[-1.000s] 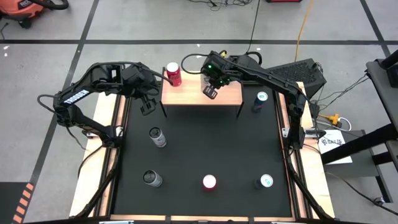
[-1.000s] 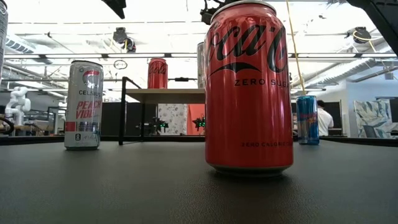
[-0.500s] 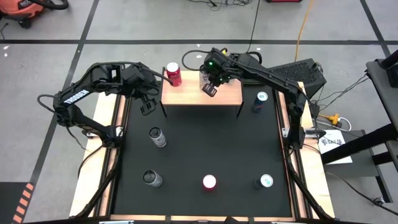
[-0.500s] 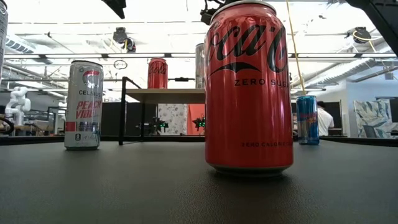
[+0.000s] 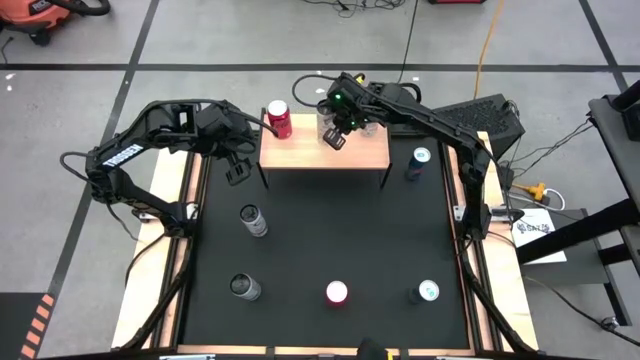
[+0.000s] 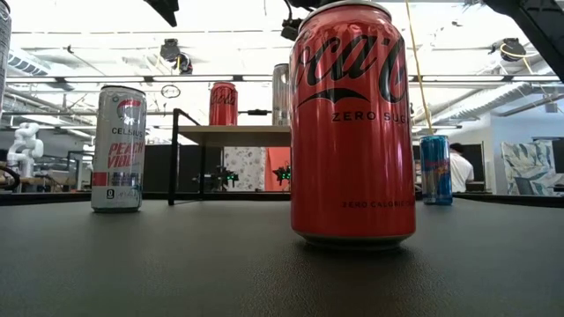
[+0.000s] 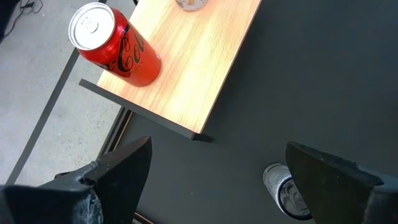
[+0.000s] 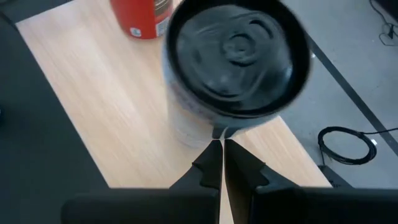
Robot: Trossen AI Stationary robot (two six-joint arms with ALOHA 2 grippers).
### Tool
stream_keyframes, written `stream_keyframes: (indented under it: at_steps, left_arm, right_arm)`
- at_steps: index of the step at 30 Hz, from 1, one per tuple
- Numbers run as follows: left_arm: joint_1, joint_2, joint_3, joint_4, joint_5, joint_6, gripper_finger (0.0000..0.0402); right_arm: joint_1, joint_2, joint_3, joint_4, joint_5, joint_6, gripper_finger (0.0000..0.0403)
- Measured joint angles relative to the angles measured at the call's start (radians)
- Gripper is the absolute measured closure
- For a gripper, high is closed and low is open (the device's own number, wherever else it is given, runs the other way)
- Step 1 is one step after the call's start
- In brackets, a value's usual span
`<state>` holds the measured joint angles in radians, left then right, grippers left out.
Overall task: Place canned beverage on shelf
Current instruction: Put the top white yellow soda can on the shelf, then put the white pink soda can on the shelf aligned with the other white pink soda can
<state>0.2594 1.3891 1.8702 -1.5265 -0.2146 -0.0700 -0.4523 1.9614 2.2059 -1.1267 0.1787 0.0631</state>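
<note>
Three cans on the shelf, my end effectors empty

My right end effector (image 5: 334, 139) hangs pressed together beside the silver can (image 8: 231, 68) standing on the shelf (image 5: 365, 153), right of the red can (image 5: 279, 119). My left end effector (image 5: 237, 171), spread wide and empty, waits over the desk (image 5: 330, 235) off the shelf's left end.

Light: we see bright, even overhead lighting; ceiling fixtures (image 6: 176, 60) glare in the low view.
Shadows: soft, faint.
Blur: silver can (image 8: 233, 68) is out of focus in the right wrist view.
</note>
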Motion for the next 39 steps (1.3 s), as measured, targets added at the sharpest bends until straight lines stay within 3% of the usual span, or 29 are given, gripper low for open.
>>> stream_keyframes:
  at_steps: [13, 24, 31, 39]
  left_arm:
    - [0.000, 0.000, 0.000, 0.000, 0.000, 0.006, 0.0028]
    - [0.000, 0.000, 0.000, 0.000, 0.000, 0.012, 0.0028]
    - [0.000, 0.000, 0.000, 0.000, 0.000, 0.137, 0.0028]
    - [0.000, 0.000, 0.000, 0.045, 0.000, 0.157, 0.0028]
  right_arm:
    - [0.008, 0.000, 0.000, -0.064, 0.000, 0.028, 0.0403]
    - [0.121, -0.070, 0.030, -0.201, 0.001, 0.037, 0.0403]
    - [0.200, -0.162, 0.033, -0.331, 0.000, 0.119, 0.0403]
    - [0.262, -0.256, 0.034, -0.404, 0.000, 0.305, 0.0403]
